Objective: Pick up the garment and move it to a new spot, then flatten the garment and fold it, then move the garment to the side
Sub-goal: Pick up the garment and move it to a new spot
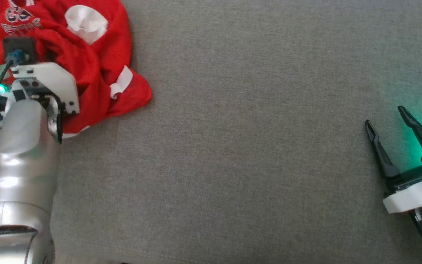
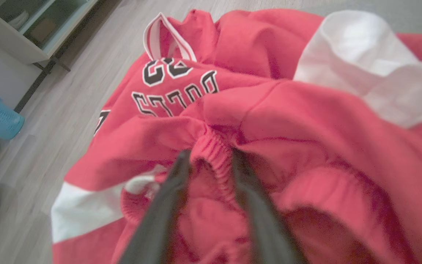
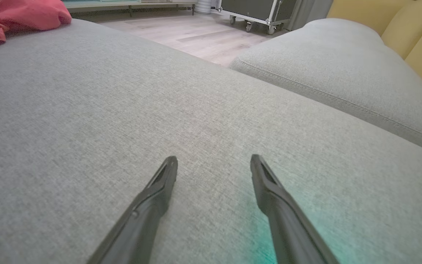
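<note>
- The garment [image 1: 97,66], a red one with white patches, lies as a crumpled heap at the far left corner of the grey sofa cushion [image 1: 233,165]. It is not yet lifted and not spread.
- My left pincer [image 2: 210,156] is directly on the heap, so the left arm is clearly the nearer one.
- The left fingers [image 2: 167,205] stand one on each side of a ribbed fold [image 2: 214,146], and both seem to touch it. Whether the cloth is really clamped, I cannot tell.
- The heap has no clear long axis. The ribbed fold itself runs away from my wrist, along the fingers, so I think the bite goes across its thin side.
- My left forearm [image 1: 17,146] rises from the lower left of the head view, with the wrist tipped down over the cloth.
- My right pincer [image 1: 384,115] is released, with the jaws wide, low over bare cushion. It is well apart from the garment, which lies far to its left.
- The coming move, in my judgement, is to lift toward the free middle of the cushion.
</note>
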Motion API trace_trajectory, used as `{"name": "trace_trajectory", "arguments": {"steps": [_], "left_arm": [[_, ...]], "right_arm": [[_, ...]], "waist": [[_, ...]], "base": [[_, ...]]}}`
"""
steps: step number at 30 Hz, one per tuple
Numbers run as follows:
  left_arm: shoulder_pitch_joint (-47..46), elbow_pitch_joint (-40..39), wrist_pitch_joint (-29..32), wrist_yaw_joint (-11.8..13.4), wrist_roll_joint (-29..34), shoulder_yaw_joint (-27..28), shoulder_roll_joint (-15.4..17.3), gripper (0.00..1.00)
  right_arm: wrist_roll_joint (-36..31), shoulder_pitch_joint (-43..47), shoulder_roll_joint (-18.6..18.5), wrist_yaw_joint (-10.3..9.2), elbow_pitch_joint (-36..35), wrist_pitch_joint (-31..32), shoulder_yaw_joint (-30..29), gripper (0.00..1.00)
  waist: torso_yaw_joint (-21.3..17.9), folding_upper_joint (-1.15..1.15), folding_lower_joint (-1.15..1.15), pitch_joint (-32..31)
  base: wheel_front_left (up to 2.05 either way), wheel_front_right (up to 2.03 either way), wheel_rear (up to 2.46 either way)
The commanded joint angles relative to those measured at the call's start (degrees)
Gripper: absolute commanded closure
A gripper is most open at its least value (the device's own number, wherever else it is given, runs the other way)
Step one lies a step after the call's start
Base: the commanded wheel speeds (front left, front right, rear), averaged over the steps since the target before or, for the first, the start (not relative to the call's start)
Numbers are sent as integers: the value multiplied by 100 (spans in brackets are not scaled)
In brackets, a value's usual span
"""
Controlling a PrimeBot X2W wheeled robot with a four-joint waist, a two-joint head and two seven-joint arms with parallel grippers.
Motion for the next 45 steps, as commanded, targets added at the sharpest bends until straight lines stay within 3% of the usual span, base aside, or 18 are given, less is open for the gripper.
{"name": "trace_trajectory", "arguments": {"steps": [1,5,12,16,20,21,23,24,29,32,38,45], "left_arm": [[-286,-140,-224,56,-18,136,384,100],[-448,-189,-705,161,34,68,437,100],[-865,-747,-1243,108,335,-300,621,100],[-1089,-1284,-1331,-105,471,-563,640,100],[-1188,-1801,-1252,-556,226,-650,439,100],[-1188,-1801,-1252,-556,226,-650,439,100],[-1183,-2080,-1101,-783,139,-766,377,100],[-1183,-2080,-1101,-783,139,-766,377,100],[-1176,-2546,-837,-994,-55,-980,197,100],[-1166,-2775,-731,-1085,-393,-1094,-67,100],[-970,-2797,-388,-1142,-1180,-1397,-578,100],[-304,-1991,-263,-1023,-1628,-1716,-747,100]], "right_arm": [[36,-20,-132,-4,-162,-78,40,0],[40,-64,5,-4,-81,-78,116,0],[23,-90,432,-4,127,-78,290,0],[0,-49,770,-4,266,-78,364,0],[-92,60,1068,-4,374,-78,442,0],[-92,60,1068,-4,374,-78,442,0],[-145,155,1259,-4,427,-78,547,0],[-145,155,1259,-4,427,-78,547,0],[-220,293,1514,-4,437,-78,600,0],[-256,312,1628,-4,419,-78,623,0],[-269,295,1818,-4,344,-78,688,0],[-199,207,1908,-4,302,-78,779,0]], "waist": [[-44,0,-1,32],[-46,0,-1,-181],[-183,0,-1,-945],[-433,0,-1,-1489],[-818,0,-1,-1955],[-818,0,-1,-1955],[-1224,0,-1,-2296],[-1224,0,-1,-2296],[-1958,0,-1,-2630],[-2360,0,-1,-2701],[-3033,0,-1,-2680],[-3569,0,-1,-2336]], "base": [[0,0,0],[0,0,0],[0,0,0],[0,0,0],[0,0,0],[0,0,0],[0,0,0],[0,0,0],[0,0,0],[0,0,0],[0,0,0],[0,0,0]]}}
